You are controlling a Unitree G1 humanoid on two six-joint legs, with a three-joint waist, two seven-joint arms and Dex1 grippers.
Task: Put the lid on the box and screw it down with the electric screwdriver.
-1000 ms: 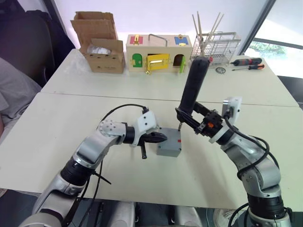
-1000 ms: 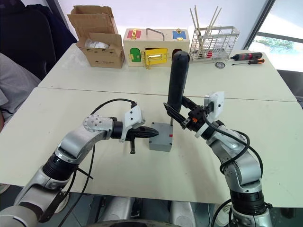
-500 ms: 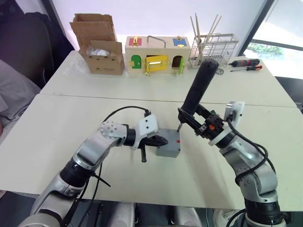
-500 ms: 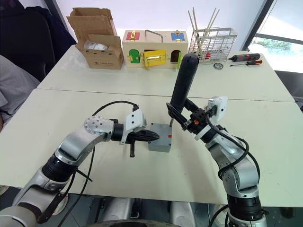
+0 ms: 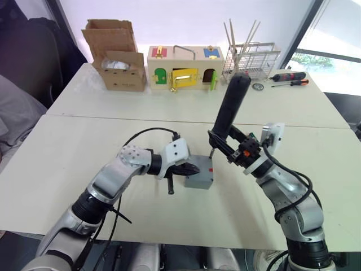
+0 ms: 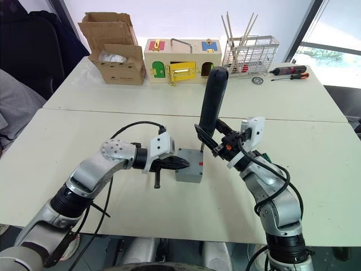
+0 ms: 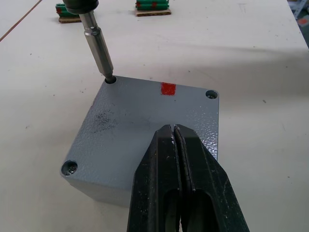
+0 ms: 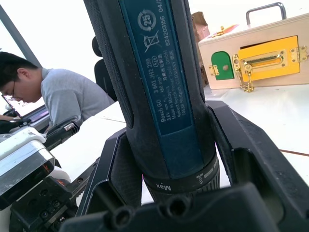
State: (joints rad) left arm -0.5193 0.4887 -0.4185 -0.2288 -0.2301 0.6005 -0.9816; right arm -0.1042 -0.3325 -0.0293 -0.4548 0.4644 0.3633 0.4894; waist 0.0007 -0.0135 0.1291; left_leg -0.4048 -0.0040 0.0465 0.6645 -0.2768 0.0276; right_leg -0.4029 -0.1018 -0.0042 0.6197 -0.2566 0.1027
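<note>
**Left wrist view: bit seated in far corner screw hole**

Lid (image 7: 145,130) is already on the box (image 5: 198,180). Left gripper (image 7: 175,145), fingers pressed together and holding nothing, rests its tips on the lid's middle, likely steadying it. Right gripper (image 5: 228,148) clamps the electric screwdriver (image 5: 229,110), bit tip in the corner hole diagonally ahead of the left tips. Screwing step in hand. Next, I'd judge: drive this corner with the bit kept upright, then shift to the other visible holes.
</note>
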